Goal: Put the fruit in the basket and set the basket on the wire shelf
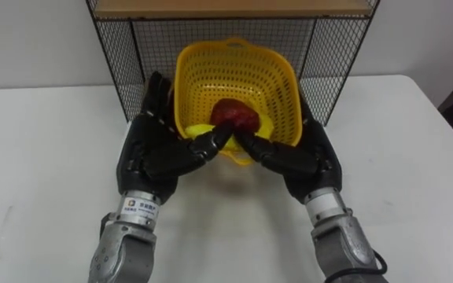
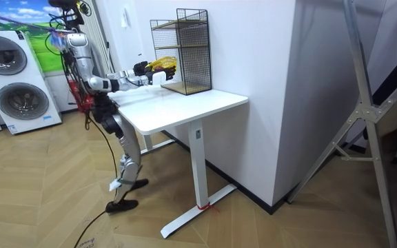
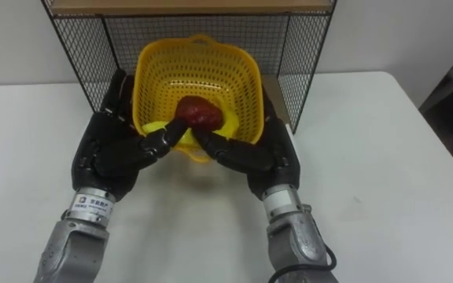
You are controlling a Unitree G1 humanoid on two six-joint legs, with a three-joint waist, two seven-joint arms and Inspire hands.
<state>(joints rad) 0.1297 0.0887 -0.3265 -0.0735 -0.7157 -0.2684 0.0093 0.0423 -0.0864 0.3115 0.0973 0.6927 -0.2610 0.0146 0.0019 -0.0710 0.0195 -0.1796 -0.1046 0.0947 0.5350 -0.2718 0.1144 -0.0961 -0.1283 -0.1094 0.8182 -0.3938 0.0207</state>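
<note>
A yellow perforated basket (image 1: pixel 234 71) is tipped toward me at the mouth of the black wire shelf (image 1: pixel 116 55), its lower edge held just above the white table (image 1: pixel 46 157). Inside lie a dark red fruit (image 1: pixel 236 115) and a yellow fruit (image 1: pixel 199 130). My left hand (image 1: pixel 152 145) grips the basket's left side and my right hand (image 1: pixel 309 153) its right side. Fingers run up the basket's walls and both thumbs hook over its near rim. In the room view I stand at the table's end, arms stretched out to the shelf (image 2: pixel 191 41).
The shelf has mesh sides and a wooden board across the top (image 1: pixel 234 11). It stands at the table's far edge against a white wall. Bare tabletop extends left and right of my arms. Washing machines (image 2: pixel 19 89) stand behind me in the room view.
</note>
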